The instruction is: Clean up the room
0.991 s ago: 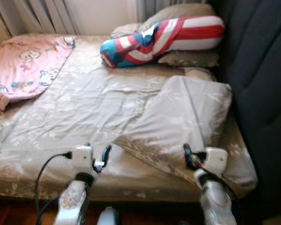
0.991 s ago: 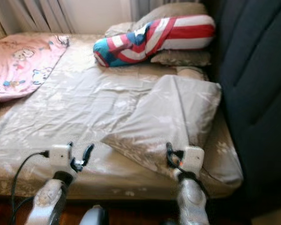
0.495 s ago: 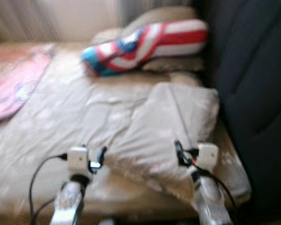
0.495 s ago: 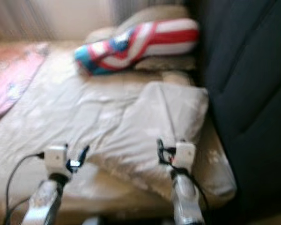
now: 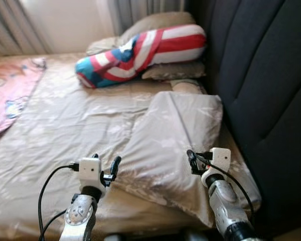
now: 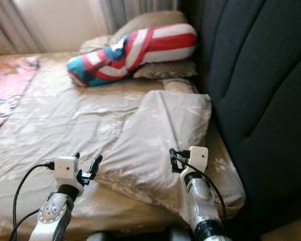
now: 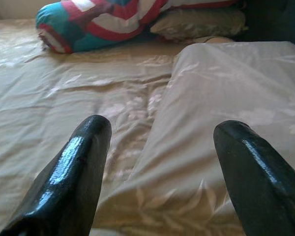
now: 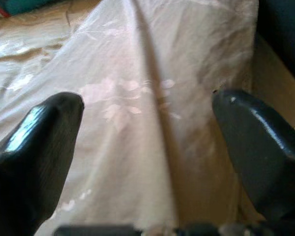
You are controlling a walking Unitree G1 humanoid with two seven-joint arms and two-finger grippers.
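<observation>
A large beige pillow (image 5: 175, 133) lies askew on the right side of the bed, close to the dark headboard. My left gripper (image 5: 108, 165) hovers open just off the pillow's near left corner; the left wrist view has the pillow (image 7: 231, 93) ahead between the spread fingertips (image 7: 91, 137). My right gripper (image 5: 192, 161) is open too, held low over the pillow's near right part. In the right wrist view the pillow's crease (image 8: 152, 78) runs between the two fingers (image 8: 49, 123). Neither gripper holds anything.
A red, white and blue striped bolster (image 5: 140, 50) rests on two beige pillows (image 5: 173, 70) at the far end. A pink cartoon blanket (image 5: 10, 90) covers the bed's left side. The padded dark headboard (image 5: 261, 75) walls off the right. Wrinkled beige sheet (image 5: 65, 125) lies between.
The camera has swung right and sharpened after a blur, so the bed has slid left in the picture. Both grippers now sit farther past the pillow's near edge, still open.
</observation>
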